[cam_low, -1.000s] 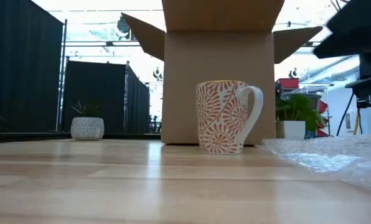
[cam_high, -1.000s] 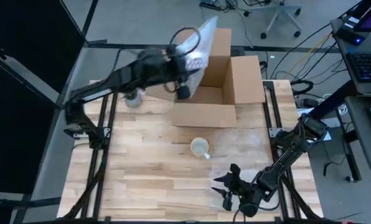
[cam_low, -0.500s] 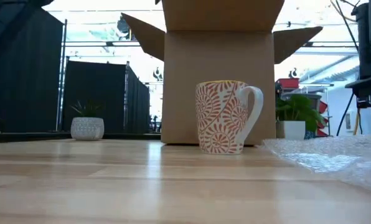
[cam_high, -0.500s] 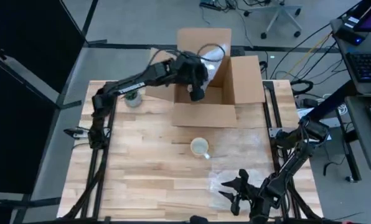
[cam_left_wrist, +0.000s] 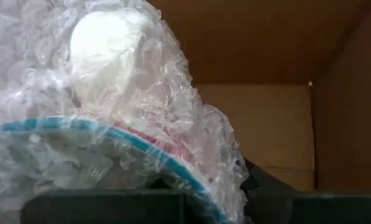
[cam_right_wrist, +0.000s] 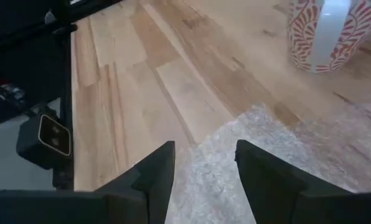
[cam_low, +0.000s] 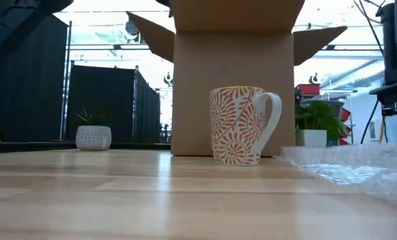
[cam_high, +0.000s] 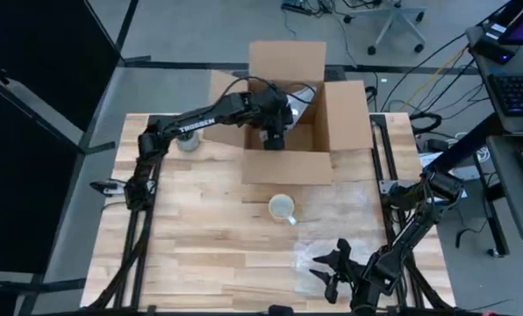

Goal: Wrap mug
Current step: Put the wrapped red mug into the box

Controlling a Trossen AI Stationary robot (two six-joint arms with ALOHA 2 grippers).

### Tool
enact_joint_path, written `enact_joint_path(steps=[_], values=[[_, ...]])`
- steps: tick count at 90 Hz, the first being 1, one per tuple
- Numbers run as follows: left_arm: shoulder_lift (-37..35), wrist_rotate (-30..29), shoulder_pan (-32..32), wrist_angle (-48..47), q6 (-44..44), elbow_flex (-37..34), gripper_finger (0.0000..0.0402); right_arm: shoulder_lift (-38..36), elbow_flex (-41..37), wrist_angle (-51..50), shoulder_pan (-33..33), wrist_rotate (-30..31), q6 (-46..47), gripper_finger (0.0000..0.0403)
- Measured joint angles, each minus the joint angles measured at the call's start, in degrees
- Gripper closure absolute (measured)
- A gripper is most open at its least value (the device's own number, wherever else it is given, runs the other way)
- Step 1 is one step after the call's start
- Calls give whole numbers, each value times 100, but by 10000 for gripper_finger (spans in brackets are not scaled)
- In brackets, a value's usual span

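The cardboard box (cam_high: 297, 114) sits open at the top centre of the high view, flaps spread, and the left gripper (cam_high: 275, 136) is at its opening with a bubble-wrapped bundle (cam_left_wrist: 104, 124). The left wrist view shows crinkled plastic over something white with a teal and red rim, brown box walls right behind it. The jaws are clamped on that bundle. A second ago that arm was up over the box's left flap with the bundle held high; now it is lowering the bundle in at the box's opening.

The patterned mug (cam_high: 282, 208) stands upright and unwrapped on the wooden surface (cam_high: 200, 237), mid-frame, just below the box, unchanged from before. The sheet of bubble wrap (cam_high: 332, 250) lies flat to its lower right. The right gripper (cam_high: 336, 268) hovers low at the bottom right, jaws spread and holding nothing, over the sheet's edge; it has slid slightly right. A small planter (cam_high: 188, 140) stands at the upper left.
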Motion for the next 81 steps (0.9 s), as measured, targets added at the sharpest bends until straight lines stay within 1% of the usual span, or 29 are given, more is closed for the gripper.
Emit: enact_joint_path(steps=[29,43,70,81], values=[[344,250,0,-509,-2,-22,383,0,0,-61,-11,30,85,245],[563,280,-33,-652,5,-24,383,0,0,-106,-11,28,106,245],[1222,343,-45,-1188,51,-34,383,35,4,-111,-11,-15,151,245],[1305,341,-70,-1138,55,-34,383,46,4,-163,-11,-15,195,245]])
